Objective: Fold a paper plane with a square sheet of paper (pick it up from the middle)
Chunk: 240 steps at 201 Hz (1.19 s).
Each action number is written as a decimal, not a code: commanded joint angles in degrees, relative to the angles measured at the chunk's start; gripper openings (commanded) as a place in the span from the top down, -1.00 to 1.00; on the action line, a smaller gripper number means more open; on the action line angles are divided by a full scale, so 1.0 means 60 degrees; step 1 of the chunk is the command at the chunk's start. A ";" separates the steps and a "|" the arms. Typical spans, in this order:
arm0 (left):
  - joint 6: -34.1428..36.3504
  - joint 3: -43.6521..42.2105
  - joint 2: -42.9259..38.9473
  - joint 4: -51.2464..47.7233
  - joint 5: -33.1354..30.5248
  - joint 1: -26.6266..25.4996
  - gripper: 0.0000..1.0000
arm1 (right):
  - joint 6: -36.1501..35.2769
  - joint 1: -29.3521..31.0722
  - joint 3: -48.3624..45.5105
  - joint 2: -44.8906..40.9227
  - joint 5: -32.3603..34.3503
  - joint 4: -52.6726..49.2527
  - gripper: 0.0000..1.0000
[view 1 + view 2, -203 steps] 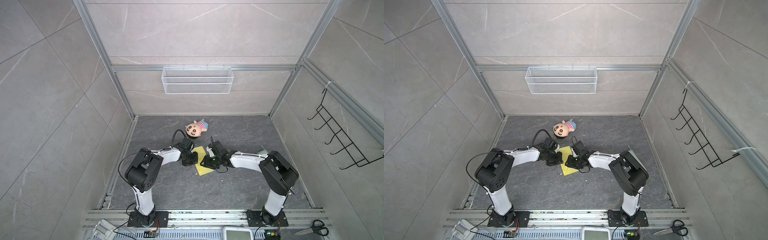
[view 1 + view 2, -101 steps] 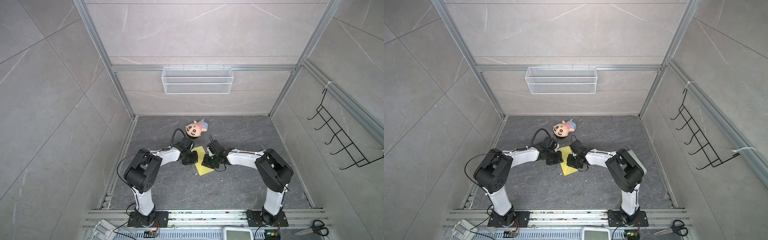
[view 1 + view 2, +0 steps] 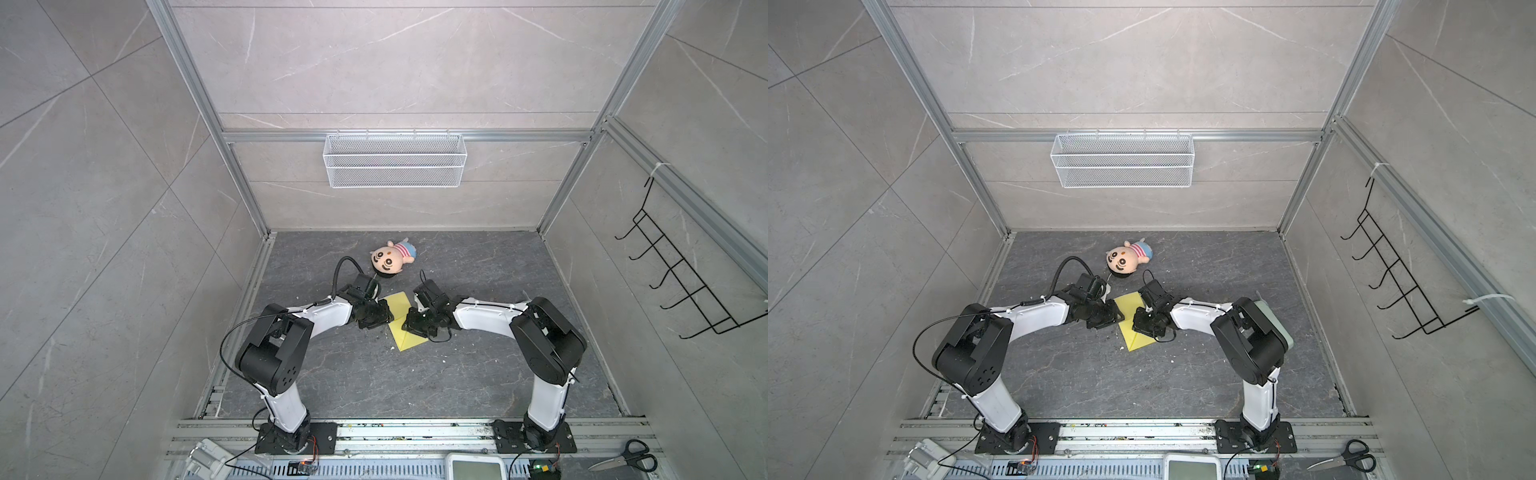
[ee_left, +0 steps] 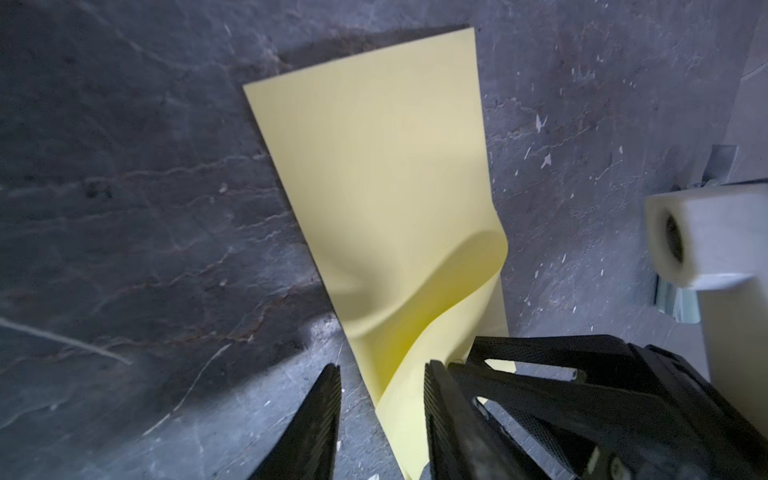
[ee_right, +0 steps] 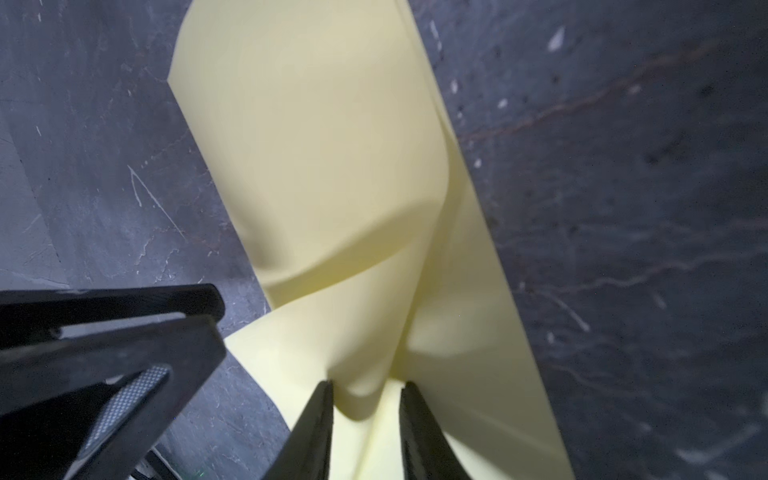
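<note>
The sheet (image 3: 398,311) is plain pale yellow paper, lying mid-floor (image 3: 478,374) just in front of the doll (image 3: 388,261). In both top views (image 3: 1128,315) it shows as a narrow slanted strip with a crease across it. Close up (image 4: 374,187) it is doubled over, the upper layer bulging and curling off the lower one (image 5: 324,145).

In both top views the left gripper (image 3: 387,320) and right gripper (image 3: 410,328) hide the side edges of the square sheet of paper (image 3: 405,343). Its blurred curl runs off the right wrist view, and whether it is pinched is unclear.
</note>
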 commanded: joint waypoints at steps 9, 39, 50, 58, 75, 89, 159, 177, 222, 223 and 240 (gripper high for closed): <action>0.0192 -0.0007 0.0093 0.0081 0.0408 -0.0003 0.31 | 0.0152 -0.0044 -0.0277 0.0530 0.0681 -0.0876 0.36; 0.0192 -0.0041 0.0186 0.0249 0.0712 -0.0007 0.48 | 0.0164 -0.0058 -0.0295 0.0515 0.0693 -0.0878 0.36; 0.0235 -0.0042 0.0254 0.0239 0.0718 -0.0004 0.52 | 0.0178 -0.0055 -0.0277 0.0530 0.0698 -0.0895 0.36; 0.0250 -0.0030 0.0303 0.0234 0.0720 0.0000 0.55 | 0.0180 -0.0070 -0.0279 0.0537 0.0698 -0.0905 0.37; 0.0250 -0.0002 0.0386 0.0256 0.0736 0.0000 0.59 | 0.0191 -0.0073 -0.0280 0.0562 0.0707 -0.0926 0.37; 0.0250 0.0036 0.0461 0.0252 0.0776 -0.0001 0.60 | 0.0194 -0.0073 -0.0270 0.0570 0.0709 -0.0931 0.38; 0.0554 0.0381 0.0637 0.0153 0.0531 -0.0002 0.99 | 0.0112 -0.0069 -0.0288 0.0675 0.0832 -0.1185 0.38; 0.0586 0.0510 0.0802 0.0203 0.0574 0.0001 1.00 | 0.0077 -0.0073 -0.0284 0.0706 0.0858 -0.1279 0.38; 0.0598 0.0629 0.1015 0.0236 0.0632 -0.0020 1.00 | 0.0022 -0.0073 -0.0250 0.0720 0.0887 -0.1374 0.39; 0.0593 0.0629 0.1010 0.0239 0.0633 -0.0024 1.00 | 0.0027 -0.0073 -0.0252 0.0720 0.0880 -0.1376 0.39; 0.0606 0.0629 0.1041 0.0256 0.0662 -0.0028 1.00 | 0.0010 -0.0073 -0.0238 0.0735 0.0888 -0.1388 0.39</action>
